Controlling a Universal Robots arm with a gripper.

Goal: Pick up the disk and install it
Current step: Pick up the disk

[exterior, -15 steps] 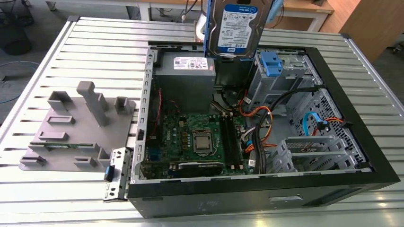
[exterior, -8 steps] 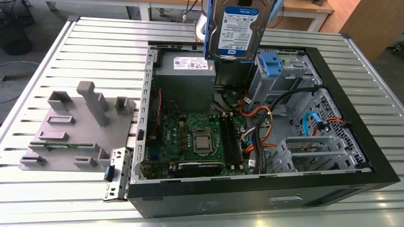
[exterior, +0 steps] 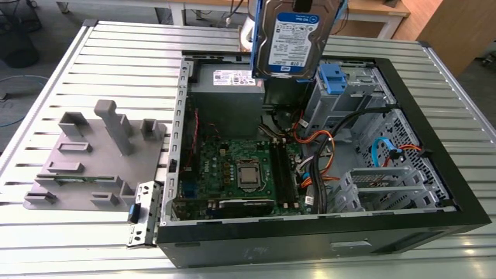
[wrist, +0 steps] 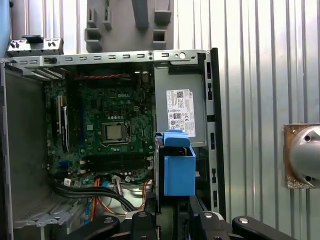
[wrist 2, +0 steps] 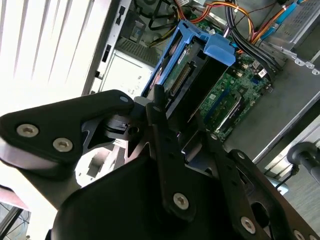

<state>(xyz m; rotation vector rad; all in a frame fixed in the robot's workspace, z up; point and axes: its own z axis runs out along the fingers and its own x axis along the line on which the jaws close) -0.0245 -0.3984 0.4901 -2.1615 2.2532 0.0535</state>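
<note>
While my hand (wrist 2: 177,119) pinches the disk (exterior: 288,43) between its two fingers, I hold it upright in the air above the open computer case (exterior: 434,192), near the power supply (exterior: 225,96) and touching nothing. I judge this height keeps the blue bracket (wrist 2: 207,47) clear of the case wall, the cables (exterior: 317,142) and the drive cage (exterior: 349,87).

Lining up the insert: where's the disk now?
In the exterior view the disk hangs upright at top centre, above the open case, near its power supply.
</note>
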